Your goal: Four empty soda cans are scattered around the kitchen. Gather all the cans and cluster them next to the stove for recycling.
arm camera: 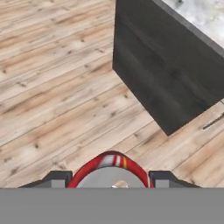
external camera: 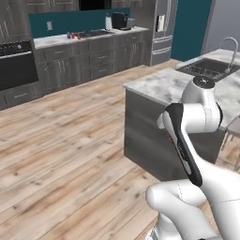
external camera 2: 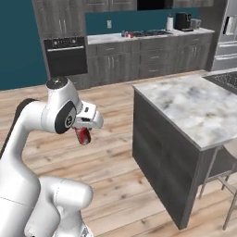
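Note:
My gripper (external camera 2: 84, 133) hangs over the wooden floor beside the island, shut on a red soda can (external camera 2: 83, 135). In the hand view that can (arm camera: 111, 167) shows its silver top and red rim between the two dark fingertips (arm camera: 57, 178). On the far counter lies the dark stove (external camera: 96, 33), and small red and blue cans (external camera: 74, 35) stand just left of it. The right base view shows the same stove (external camera 2: 152, 33) with those cans (external camera 2: 127, 34) beside it.
A marble-topped island (external camera 2: 194, 109) with dark sides stands close on the right, with a sink (external camera: 208, 68) at its far end. A stool (external camera 2: 224, 171) is tucked under it. A black oven (external camera 2: 66, 56) sits left of the stove counter, and open wooden floor (external camera: 61, 140) lies between.

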Available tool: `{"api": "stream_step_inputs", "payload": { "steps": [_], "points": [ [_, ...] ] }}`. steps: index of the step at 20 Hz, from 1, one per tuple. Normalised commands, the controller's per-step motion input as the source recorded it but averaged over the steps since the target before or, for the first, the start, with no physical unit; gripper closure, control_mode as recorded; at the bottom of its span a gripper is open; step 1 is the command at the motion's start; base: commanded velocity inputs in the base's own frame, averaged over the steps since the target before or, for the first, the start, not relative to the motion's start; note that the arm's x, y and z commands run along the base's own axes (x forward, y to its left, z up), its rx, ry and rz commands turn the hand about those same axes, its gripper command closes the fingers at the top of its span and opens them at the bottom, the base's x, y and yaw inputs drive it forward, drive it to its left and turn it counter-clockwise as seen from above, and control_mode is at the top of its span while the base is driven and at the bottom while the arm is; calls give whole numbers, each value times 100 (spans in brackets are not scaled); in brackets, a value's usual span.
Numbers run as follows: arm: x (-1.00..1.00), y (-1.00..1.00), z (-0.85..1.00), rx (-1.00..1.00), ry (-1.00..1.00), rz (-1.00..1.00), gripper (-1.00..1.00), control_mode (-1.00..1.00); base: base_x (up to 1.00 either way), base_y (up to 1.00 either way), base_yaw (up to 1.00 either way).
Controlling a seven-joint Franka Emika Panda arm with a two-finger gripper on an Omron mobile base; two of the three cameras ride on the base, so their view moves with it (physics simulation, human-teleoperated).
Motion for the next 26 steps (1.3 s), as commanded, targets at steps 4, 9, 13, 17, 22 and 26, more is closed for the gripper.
{"api": "stream_step_inputs", "payload": {
  "steps": [4,9,13,17,22,26],
  "points": [
    [0,0,0,0,0,0,100,100,67,67,8],
    [0,0,0,0,0,0,100,100,74,61,7],
    [0,0,0,0,0,0,100,100,74,61,6],
    [0,0,0,0,0,0,100,100,74,56,5],
    [0,0,0,0,0,0,100,100,85,39,2],
    [0,0,0,0,0,0,100,100,95,18,0]
  ]
}}
